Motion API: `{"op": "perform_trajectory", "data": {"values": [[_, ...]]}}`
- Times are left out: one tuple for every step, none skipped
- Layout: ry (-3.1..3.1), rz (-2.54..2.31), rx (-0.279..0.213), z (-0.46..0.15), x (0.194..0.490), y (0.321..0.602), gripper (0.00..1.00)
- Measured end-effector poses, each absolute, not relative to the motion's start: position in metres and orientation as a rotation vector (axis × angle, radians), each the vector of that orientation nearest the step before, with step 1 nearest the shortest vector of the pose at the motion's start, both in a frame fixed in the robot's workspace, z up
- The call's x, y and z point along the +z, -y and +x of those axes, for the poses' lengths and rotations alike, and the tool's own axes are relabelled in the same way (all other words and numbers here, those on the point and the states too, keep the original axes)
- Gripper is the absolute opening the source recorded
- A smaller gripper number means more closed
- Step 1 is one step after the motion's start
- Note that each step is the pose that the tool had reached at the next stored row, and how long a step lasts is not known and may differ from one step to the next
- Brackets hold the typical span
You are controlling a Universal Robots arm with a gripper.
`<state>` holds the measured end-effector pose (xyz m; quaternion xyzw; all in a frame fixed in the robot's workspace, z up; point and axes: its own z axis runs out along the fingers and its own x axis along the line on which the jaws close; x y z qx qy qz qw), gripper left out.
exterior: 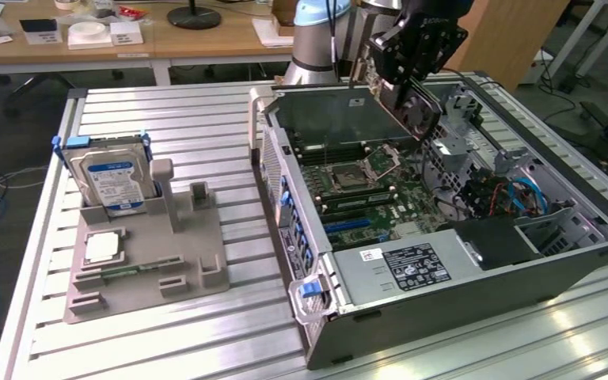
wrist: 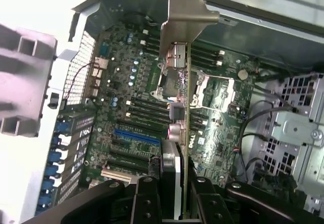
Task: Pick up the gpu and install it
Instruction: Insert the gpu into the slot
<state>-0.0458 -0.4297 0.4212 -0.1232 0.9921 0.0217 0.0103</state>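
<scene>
**Fig.** My claw (exterior: 408, 75) is clenched on the gpu (exterior: 415, 111), holding it on edge above the motherboard (exterior: 373, 190). The motherboard sits in the open case (exterior: 462, 277), near the slatted metal counter's (exterior: 177, 111) edge at the exterior view's right. Done well, this step likely needs the card's lower edge parallel to the blue slot (wrist: 135, 137), untilted. Card: thin, flat, dark, rigid, with a pale bent-metal bracket (wrist: 186, 16).

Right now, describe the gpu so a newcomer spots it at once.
Start at the open computer case on the table. Above its motherboard, the arm's fingers grip the gpu, a thin dark card with a pale metal bracket. Unlike the silver hard drive in the grey holder, it hangs in mid-air.
</scene>
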Motion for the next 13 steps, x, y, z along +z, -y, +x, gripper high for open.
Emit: {"op": "perform_trajectory", "data": {"values": [[-3.093, -0.412, 0.068, -0.0458, 0.4211, 0.4297, 0.28], [-3.090, -0.442, 0.068, -0.0458, 0.4211, 0.4297, 0.28], [-3.086, -0.469, 0.069, -0.0458, 0.4211, 0.4297, 0.28], [-3.082, -0.497, 0.069, -0.0458, 0.4211, 0.4297, 0.28], [-3.078, -0.525, 0.069, -0.0458, 0.4212, 0.4297, 0.28], [-3.073, -0.553, 0.069, -0.0458, 0.4212, 0.4297, 0.28], [-3.069, -0.580, 0.070, -0.0458, 0.4212, 0.4297, 0.28], [-3.064, -0.609, 0.070, -0.0458, 0.4212, 0.4297, 0.28], [-3.058, -0.637, 0.070, -0.0458, 0.4212, 0.4297, 0.28], [-3.053, -0.665, 0.070, -0.0458, 0.4212, 0.4297, 0.28], [-3.047, -0.692, 0.071, -0.0458, 0.4211, 0.4297, 0.28], [-3.041, -0.720, 0.071, -0.0458, 0.4211, 0.4297, 0.28], [-3.035, -0.747, 0.071, -0.0458, 0.4211, 0.4297, 0.28]]}}
